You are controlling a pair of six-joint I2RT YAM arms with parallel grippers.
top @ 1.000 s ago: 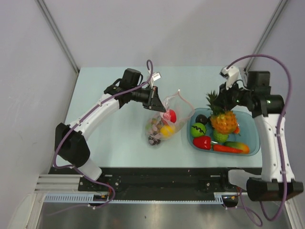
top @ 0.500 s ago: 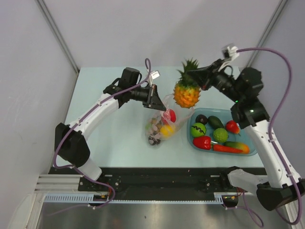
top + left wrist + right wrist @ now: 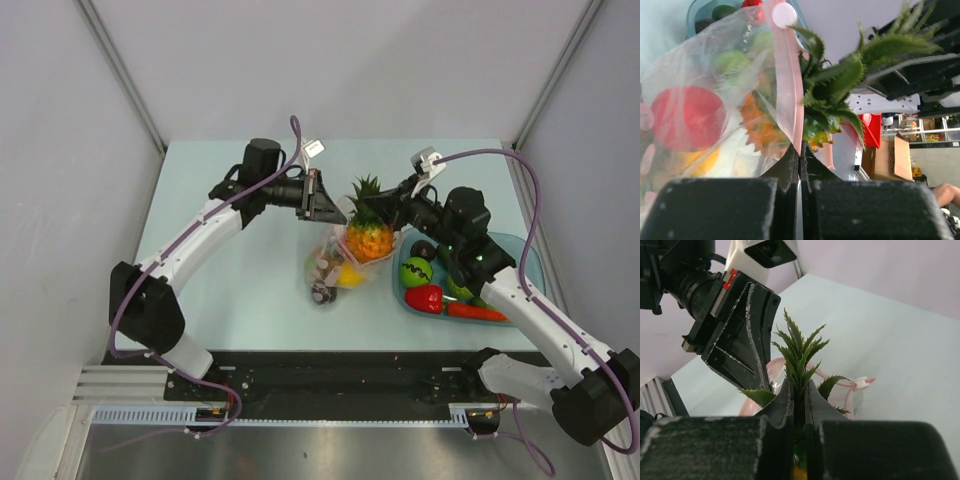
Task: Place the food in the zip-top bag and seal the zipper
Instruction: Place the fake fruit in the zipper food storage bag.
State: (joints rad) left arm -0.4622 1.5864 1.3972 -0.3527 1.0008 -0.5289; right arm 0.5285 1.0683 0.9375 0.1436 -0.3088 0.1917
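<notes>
- Pale blue-green table (image 3: 230,290), enclosed by plain grey-white walls at the left, far and right sides.
- Left gripper (image 3: 340,215): fingers pressed together on the mouth edge of the zip-top bag (image 3: 335,262), with only the thin film between them. It holds that edge up off the table.
- From the left wrist, the zipper (image 3: 787,85) shows as a pink strip running from the pinched fingers (image 3: 790,165) up to a white round slider tab (image 3: 784,14). The mouth is open beside it.
- Right gripper (image 3: 380,206): clamped on the green crown of the pineapple (image 3: 368,238). The right wrist view shows the leaves (image 3: 799,352) sprouting out from between the closed fingers (image 3: 782,400).
- The pineapple's orange body is at the bag's mouth, just right of the left gripper. The left wrist view shows part of the body behind the clear film, with the crown outside.
- Inside the bag, nearer the robot: a yellow lemon (image 3: 350,275), a brown grape cluster (image 3: 322,265) and a red round piece (image 3: 687,117).
- The bag's closed end rests on the table, centre, just left of the tray.
- Light blue tray (image 3: 530,270), right of the bag, holds a green ball with a black squiggle (image 3: 415,271), a red pepper (image 3: 424,298), a carrot (image 3: 478,312) and a dark piece (image 3: 423,249). The right arm covers part of it.
</notes>
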